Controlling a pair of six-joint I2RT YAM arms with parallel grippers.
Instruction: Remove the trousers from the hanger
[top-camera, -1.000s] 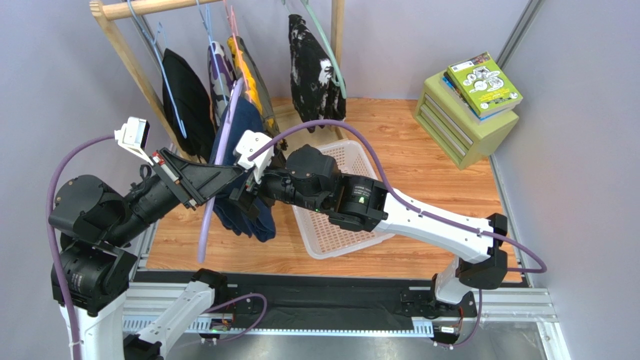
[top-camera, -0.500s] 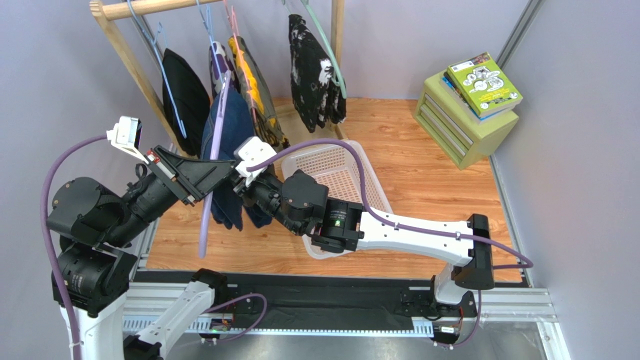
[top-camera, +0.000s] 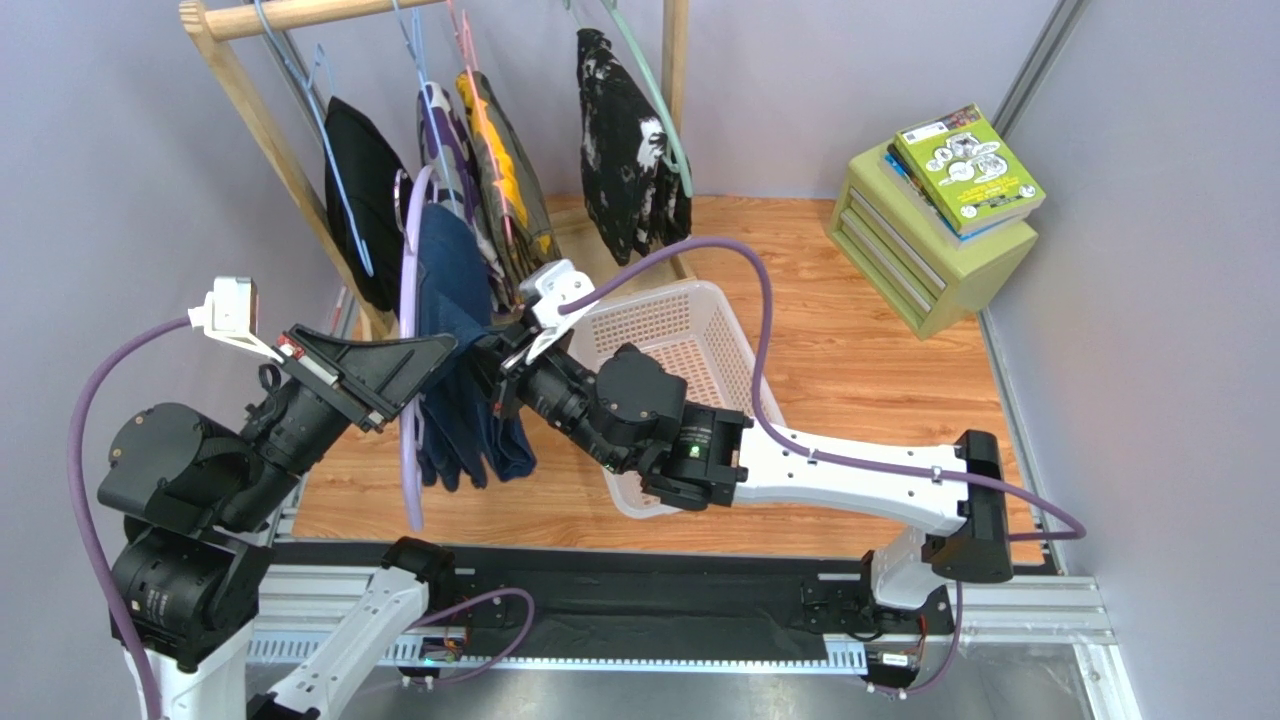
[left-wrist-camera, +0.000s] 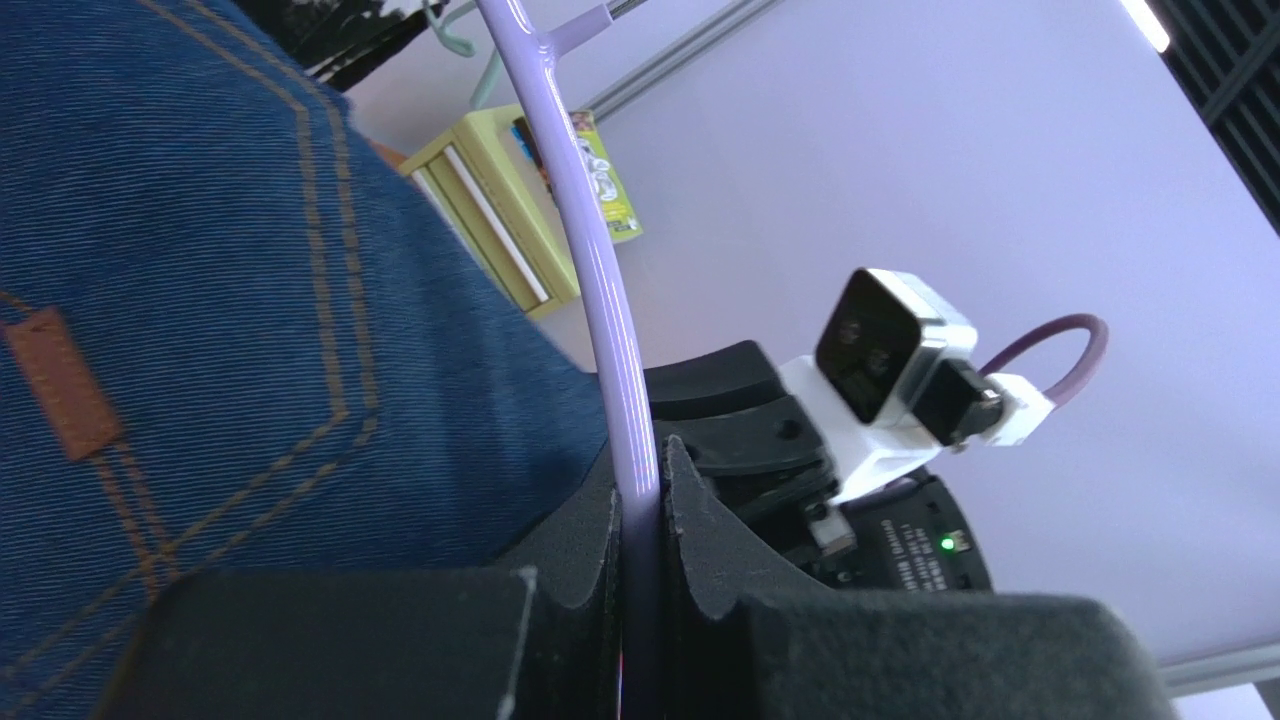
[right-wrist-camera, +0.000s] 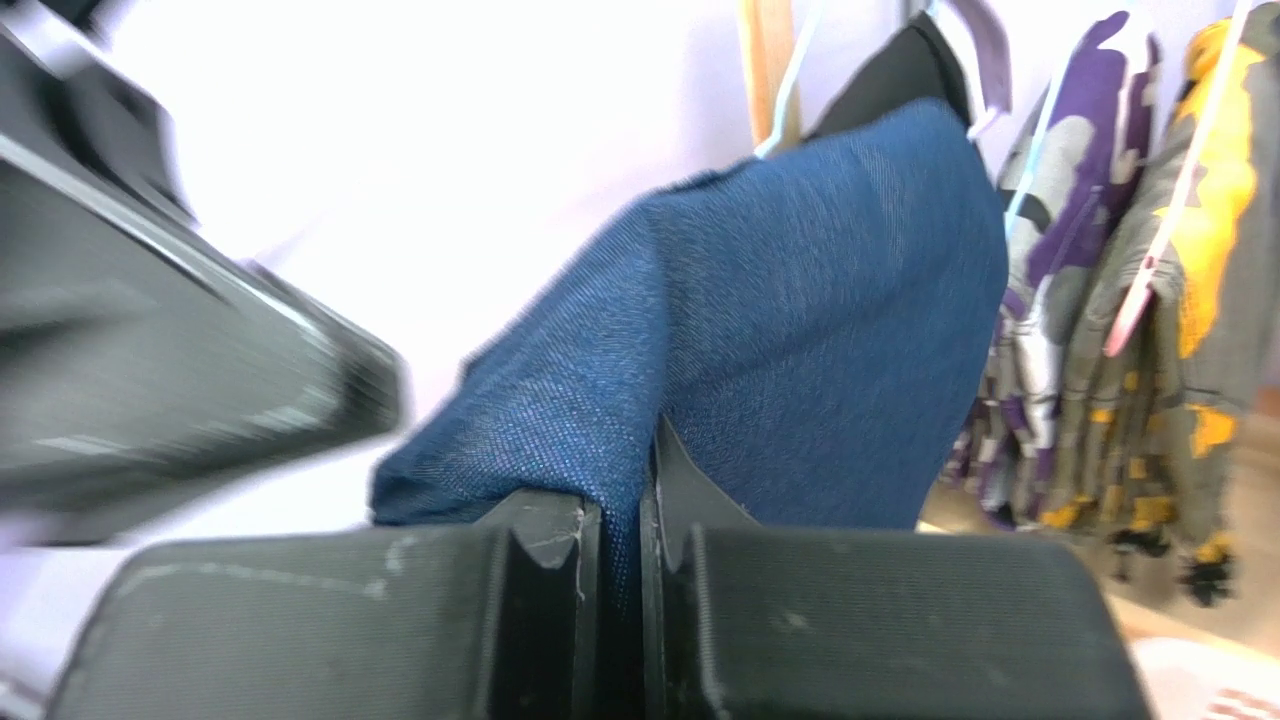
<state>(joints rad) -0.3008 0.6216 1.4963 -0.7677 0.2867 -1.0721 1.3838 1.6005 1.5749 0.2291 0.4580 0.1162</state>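
Note:
The dark blue denim trousers (top-camera: 451, 353) hang folded over the lilac hanger (top-camera: 409, 450), held away from the rack in front of it. My left gripper (top-camera: 440, 351) is shut on the hanger's rod (left-wrist-camera: 601, 285), pinched between both pads (left-wrist-camera: 643, 518). The denim (left-wrist-camera: 226, 300), with tan stitching and a leather patch, lies left of that rod. My right gripper (top-camera: 505, 363) is shut on a bunched fold of the trousers (right-wrist-camera: 812, 285), and cloth fills the slit between its jaws (right-wrist-camera: 624, 525). The hanger's hook is hard to make out.
A wooden rack (top-camera: 286, 15) at the back carries a black garment (top-camera: 361, 180), patterned clothes (top-camera: 504, 165) and a black-and-white garment (top-camera: 624, 143). A white basket (top-camera: 684, 323) sits on the wooden floor under my right arm. A green drawer unit (top-camera: 924, 248) with books (top-camera: 965, 165) stands at the right.
My right gripper went from open to shut on the trousers' fold. My left arm drew the hanger leftward and stood it more upright; the trousers shifted with it.

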